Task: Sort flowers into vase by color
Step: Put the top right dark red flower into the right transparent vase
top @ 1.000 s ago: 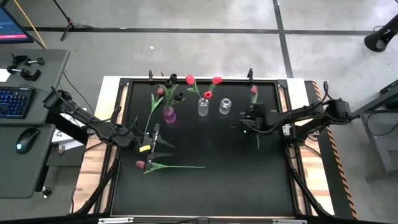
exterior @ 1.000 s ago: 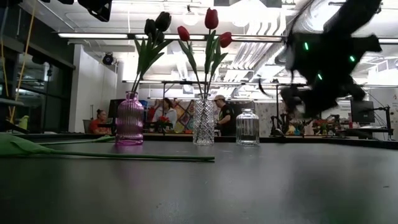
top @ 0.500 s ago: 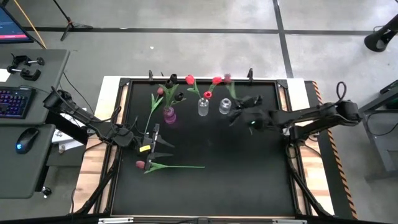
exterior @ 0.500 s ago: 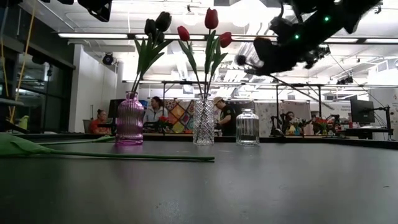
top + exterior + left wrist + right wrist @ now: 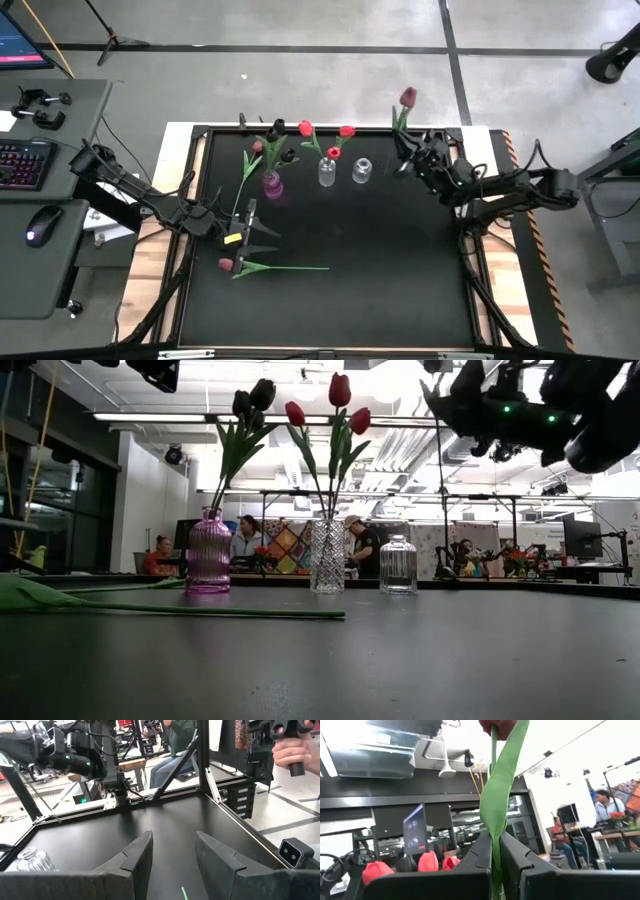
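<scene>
right gripper (image 5: 496, 851) pinches a tulip (image 5: 501, 795), its bud cut off above.

I get even, bright overhead light on the matte black table (image 5: 330, 230) with faint shadows; at low level, long white ceiling light strips (image 5: 300, 418) glare and the near tabletop blurs.

My high camera looks straight down on the black table (image 5: 340, 230); my low one sits at tabletop level facing the room. Both share the three glass vases (image 5: 327, 555).
</scene>
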Action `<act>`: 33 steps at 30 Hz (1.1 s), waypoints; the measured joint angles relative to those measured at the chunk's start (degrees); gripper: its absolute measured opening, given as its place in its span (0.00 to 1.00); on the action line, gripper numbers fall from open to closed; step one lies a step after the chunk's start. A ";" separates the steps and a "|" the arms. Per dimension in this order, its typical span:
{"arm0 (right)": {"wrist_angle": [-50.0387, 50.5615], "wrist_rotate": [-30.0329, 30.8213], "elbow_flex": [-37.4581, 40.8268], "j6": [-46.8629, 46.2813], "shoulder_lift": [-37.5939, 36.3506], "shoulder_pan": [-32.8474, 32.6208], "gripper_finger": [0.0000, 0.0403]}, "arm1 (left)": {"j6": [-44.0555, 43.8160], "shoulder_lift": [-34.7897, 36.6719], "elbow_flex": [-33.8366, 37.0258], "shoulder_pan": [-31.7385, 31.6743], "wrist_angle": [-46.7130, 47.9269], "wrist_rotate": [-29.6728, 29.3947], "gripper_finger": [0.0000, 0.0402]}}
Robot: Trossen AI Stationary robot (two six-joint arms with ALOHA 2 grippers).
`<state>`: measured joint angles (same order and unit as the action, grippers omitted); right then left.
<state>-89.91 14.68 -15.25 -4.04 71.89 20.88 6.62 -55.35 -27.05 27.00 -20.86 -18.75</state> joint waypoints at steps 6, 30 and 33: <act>0.03 -1.40 -6.20 2.74 7.24 0.51 0.00 | 0.04 0.00 0.00 0.00 -0.45 -0.15 0.33; -0.04 0.32 -15.35 6.26 23.11 2.76 0.00 | 0.08 0.00 0.00 0.00 -0.13 -0.15 0.33; -0.02 0.32 -15.29 6.47 23.11 2.76 0.00 | 0.08 0.00 0.00 0.00 -0.13 -0.19 0.33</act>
<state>-89.93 15.00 -30.55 2.44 95.00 23.64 6.70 -55.35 -27.05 27.00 -21.00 -18.94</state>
